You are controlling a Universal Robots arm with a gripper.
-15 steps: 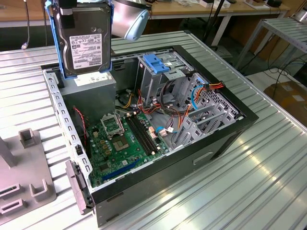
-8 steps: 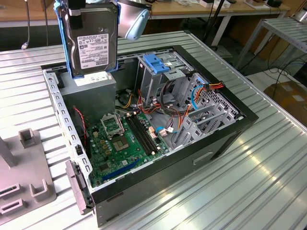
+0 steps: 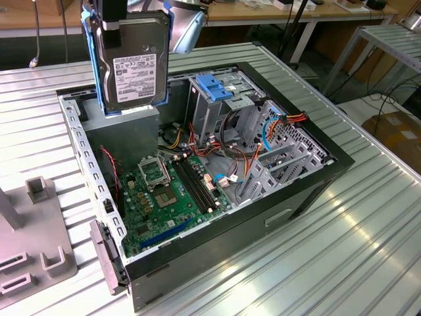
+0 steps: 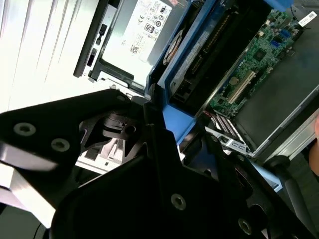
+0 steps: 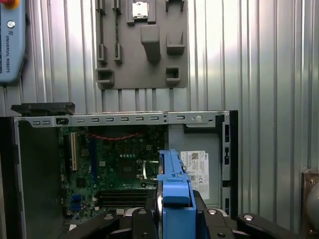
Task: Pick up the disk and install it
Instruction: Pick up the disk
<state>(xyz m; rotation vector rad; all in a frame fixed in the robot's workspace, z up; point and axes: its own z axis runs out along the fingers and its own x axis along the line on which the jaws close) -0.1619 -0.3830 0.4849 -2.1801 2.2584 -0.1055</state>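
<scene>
Hovering above open computer case (image 3: 302, 197); pinched disk (image 3: 129, 62) by its upper end with end effector (image 3: 110, 20), held it upright.

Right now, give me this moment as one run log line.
gripper: shut on disk | disk: upright, held over open computer case | install: not yet done

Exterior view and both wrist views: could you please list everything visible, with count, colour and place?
disk: one, grey in blue carrier, held upright above the computer case.
computer case: one, black, open, on the table.
motherboard: one, green, inside the computer case.
drive cage: one, grey with blue latch, inside the computer case.
cables: several, red, orange, blue, beside the drive cage.
fixture plate: one, grey, table, exterior view's left.
table: one, ribbed silver, under everything.
gripper: one, black, shut on the disk.
</scene>
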